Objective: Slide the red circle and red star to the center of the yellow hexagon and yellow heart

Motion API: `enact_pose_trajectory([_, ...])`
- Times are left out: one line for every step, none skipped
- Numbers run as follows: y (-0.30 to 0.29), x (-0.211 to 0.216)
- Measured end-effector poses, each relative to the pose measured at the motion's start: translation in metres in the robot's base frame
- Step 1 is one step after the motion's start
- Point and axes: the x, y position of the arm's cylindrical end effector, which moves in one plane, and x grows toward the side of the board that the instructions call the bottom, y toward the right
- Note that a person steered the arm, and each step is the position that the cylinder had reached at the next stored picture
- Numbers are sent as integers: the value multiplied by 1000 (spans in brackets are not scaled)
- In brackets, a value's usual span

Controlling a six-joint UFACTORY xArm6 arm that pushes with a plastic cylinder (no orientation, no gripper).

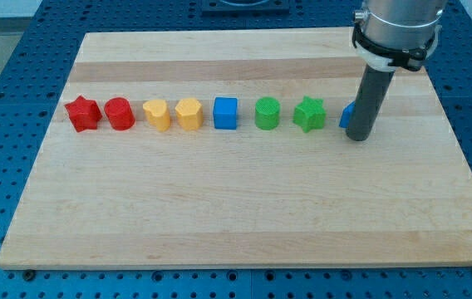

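Standing upright, my tip [358, 138] holds nothing, touching a half-hidden blue block [346, 115].

no readable text, labels or numbers

Blocks in 1 row across board [244, 216], L to R: star [82, 114], circle [120, 114], heart [158, 115], hexagon [189, 113], cube [226, 113], cylinder [267, 113], 2nd star [309, 114], last block [346, 116] behind my tip [358, 137]

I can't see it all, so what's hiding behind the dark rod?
A blue block peeks out at the rod's left side. Most of it is covered, so its shape can't be told. My tip rests on the board right beside it.
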Motion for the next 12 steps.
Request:
enact_pose_trajectory([0,0])
enact_pose_trajectory([-12,13])
enact_pose_trajectory([-57,39])
enact_pose_trajectory([-121,55])
enact_pose_trajectory([-193,56])
enact_pose_trajectory([-271,56])
enact_pose_trajectory([-342,51])
enact_pose_trajectory([-415,29])
enact_pose_trajectory([-462,12])
enact_pose_trajectory([-462,7])
enact_pose_trajectory([-463,-26])
enact_pose_trajectory([-463,-45])
